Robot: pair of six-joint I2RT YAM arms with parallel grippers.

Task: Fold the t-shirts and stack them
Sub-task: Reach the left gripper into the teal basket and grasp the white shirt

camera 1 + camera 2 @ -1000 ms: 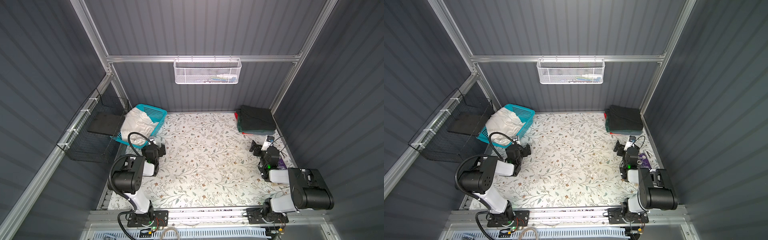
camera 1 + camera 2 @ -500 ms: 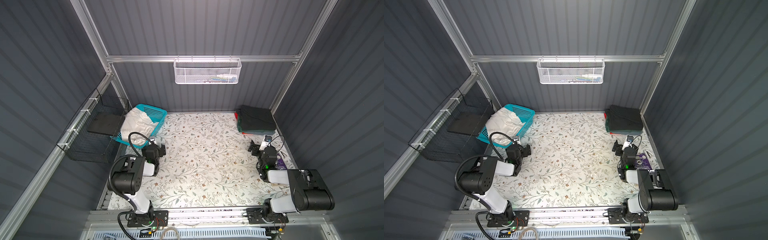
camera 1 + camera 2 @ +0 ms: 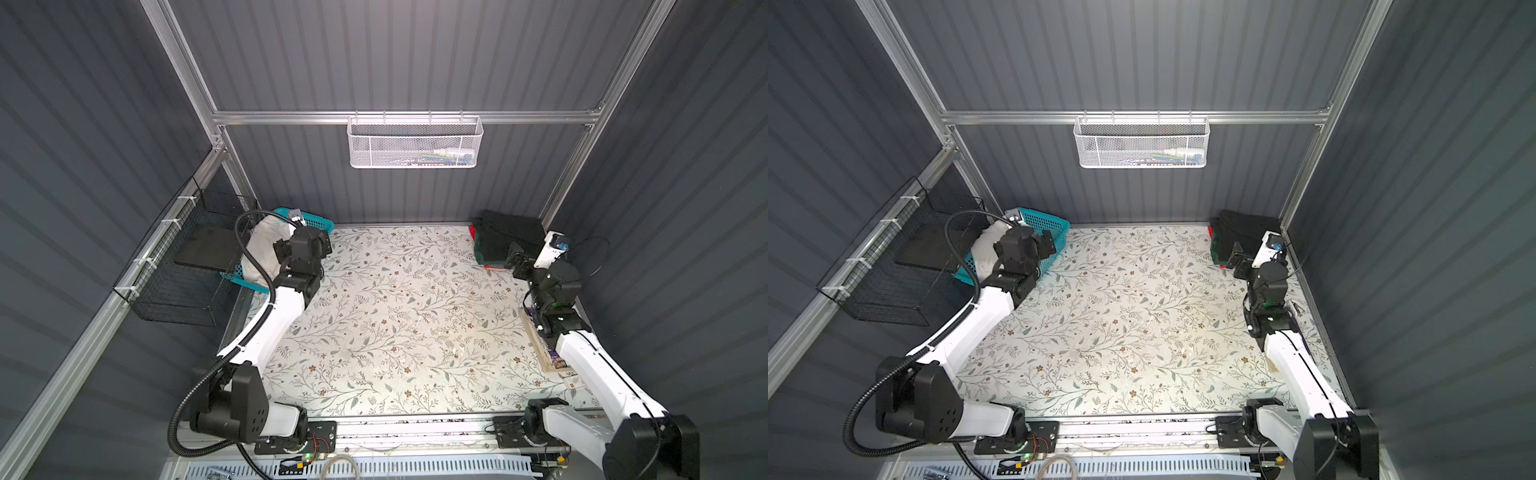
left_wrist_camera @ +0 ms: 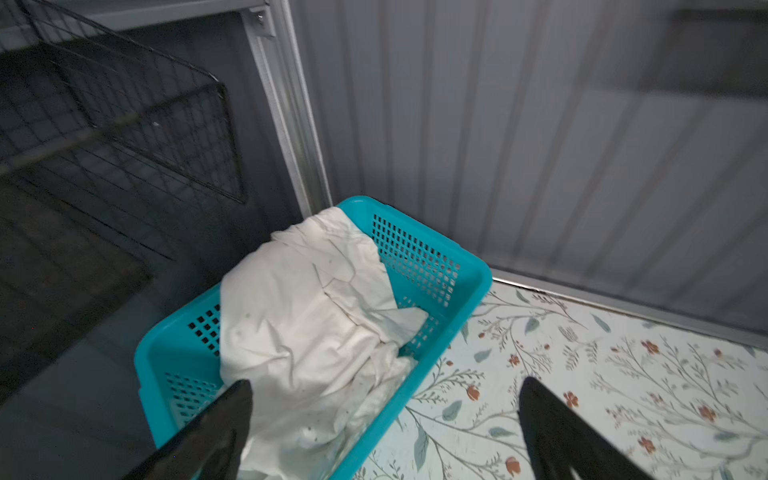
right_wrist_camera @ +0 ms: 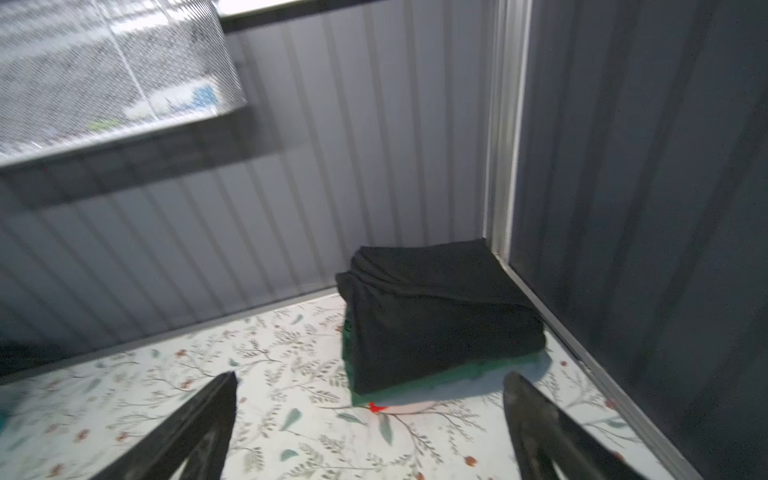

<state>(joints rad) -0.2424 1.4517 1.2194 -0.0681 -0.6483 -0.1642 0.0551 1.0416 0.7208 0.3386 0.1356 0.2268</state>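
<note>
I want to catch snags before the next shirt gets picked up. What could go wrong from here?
The shirt hangs over the basket rim, so pulling it could drag or tip the basket. The open left gripper sits close to that rim and might pinch plastic with cloth. The open right gripper faces the folded stack and could nudge it askew.

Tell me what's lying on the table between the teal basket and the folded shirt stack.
Nothing. Between the teal basket and the folded shirt stack, only the bare floral table covering shows, in both top views.
</note>
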